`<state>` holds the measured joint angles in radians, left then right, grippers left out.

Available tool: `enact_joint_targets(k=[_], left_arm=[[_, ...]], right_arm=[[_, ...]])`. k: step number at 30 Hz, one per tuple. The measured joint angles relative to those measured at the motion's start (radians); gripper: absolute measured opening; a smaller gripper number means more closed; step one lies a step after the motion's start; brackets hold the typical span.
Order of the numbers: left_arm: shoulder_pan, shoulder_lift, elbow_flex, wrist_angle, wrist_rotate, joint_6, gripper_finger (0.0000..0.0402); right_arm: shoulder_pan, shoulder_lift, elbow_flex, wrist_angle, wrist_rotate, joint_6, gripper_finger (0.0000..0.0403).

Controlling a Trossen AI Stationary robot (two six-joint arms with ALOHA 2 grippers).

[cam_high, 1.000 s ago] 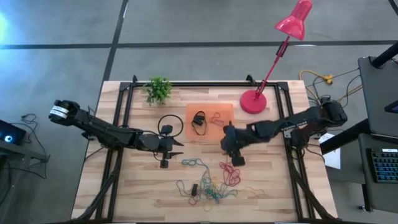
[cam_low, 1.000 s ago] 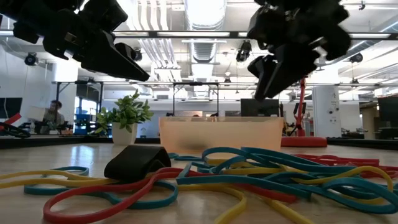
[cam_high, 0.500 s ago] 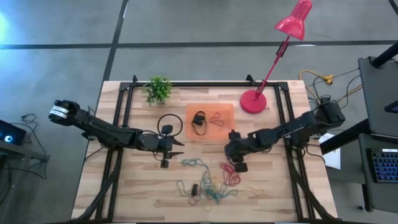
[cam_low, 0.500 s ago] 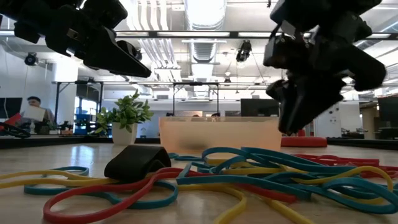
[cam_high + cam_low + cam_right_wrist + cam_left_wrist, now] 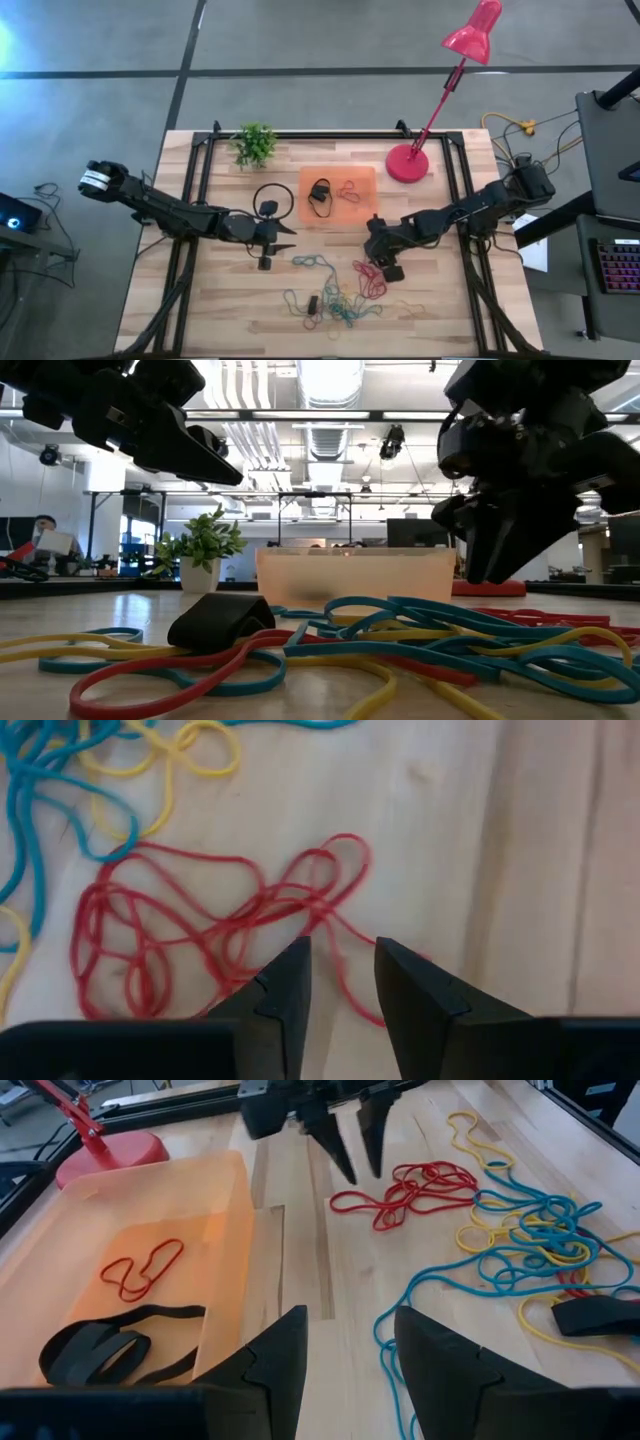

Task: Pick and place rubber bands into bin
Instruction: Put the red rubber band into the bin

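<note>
Over the red rubber bands [image 5: 215, 930] our right gripper [image 5: 381, 262] has dropped from beside the bin [image 5: 360, 180], fingers narrowed but apart. We judge a pick is next. Our left gripper [image 5: 280, 236] waits, fingers apart.

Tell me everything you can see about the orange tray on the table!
The orange bin is a shallow rectangular tray of see-through plastic with low walls. It sits flat on the wooden table, between the small plant and the red lamp base. Inside lie a black band and a thin red band. Neither gripper touches it.
</note>
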<state>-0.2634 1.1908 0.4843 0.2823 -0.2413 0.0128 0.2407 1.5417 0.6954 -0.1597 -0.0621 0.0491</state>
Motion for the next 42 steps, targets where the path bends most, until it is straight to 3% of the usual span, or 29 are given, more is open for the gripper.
enact_joint_targets(k=[14,24,30,38,42], left_arm=[[0.0,0.0,0.0,0.003,0.0,-0.001,0.0137],[0.0,0.0,0.0,0.005,0.0,-0.002,0.0137],[0.0,0.0,0.0,0.007,0.0,-0.002,0.0137],[0.0,0.0,0.0,0.008,0.0,-0.002,0.0137],[0.0,0.0,0.0,0.009,0.0,-0.002,0.0137]], right_arm=[[0.013,-0.001,-0.049,0.125,0.002,0.0,0.0082],[0.028,0.149,-0.01,0.165,0.002,0.02,0.0072],[0.028,0.162,0.004,0.162,0.009,0.018,0.0072],[0.026,0.127,-0.001,0.124,0.013,0.006,0.0018],[0.026,0.094,-0.002,0.115,0.013,0.003,0.001]])
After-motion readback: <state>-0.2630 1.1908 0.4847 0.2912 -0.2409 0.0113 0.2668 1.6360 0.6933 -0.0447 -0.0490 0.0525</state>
